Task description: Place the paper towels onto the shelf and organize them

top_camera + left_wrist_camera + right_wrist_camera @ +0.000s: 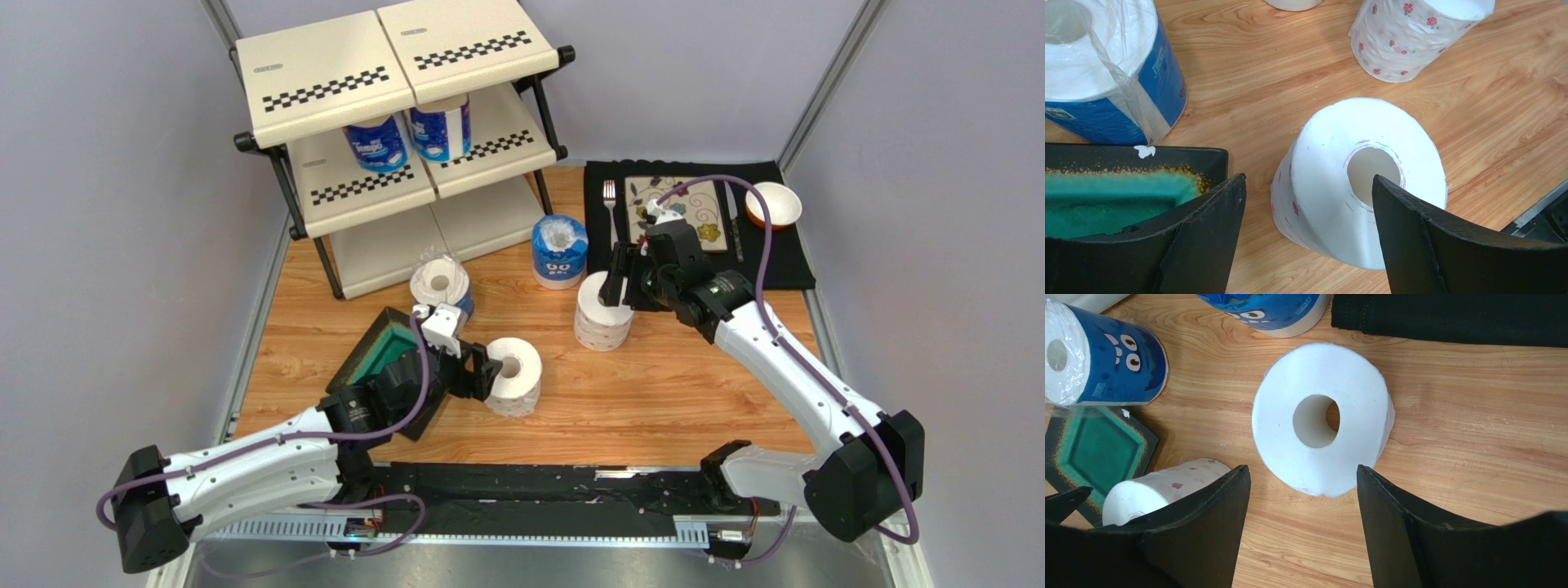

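- On the cream checkered-strip shelf (325, 74): two blue-wrapped white paper towel rolls (377, 145).
- On the wooden table (687, 380): four more, including two rose-patterned rolls (512, 374).
- Spread wide, grasping nothing: left gripper (1309, 184), right gripper (1303, 471).

**Left end effector spread at a rose-print roll**

My left end effector (1309, 179) hangs with its black fingers (1211, 239) spread wide, one to the left of and one over a white rose-print roll (1321, 153) whose hollow core faces the camera. I cannot tell whether either finger touches it. Just left of it sits a black tray (1137, 159) with a green inside, and beyond that a blue-wrapped roll (1118, 92). A second rose-print roll (1413, 37) stands farther off on the wooden tabletop (1505, 122).
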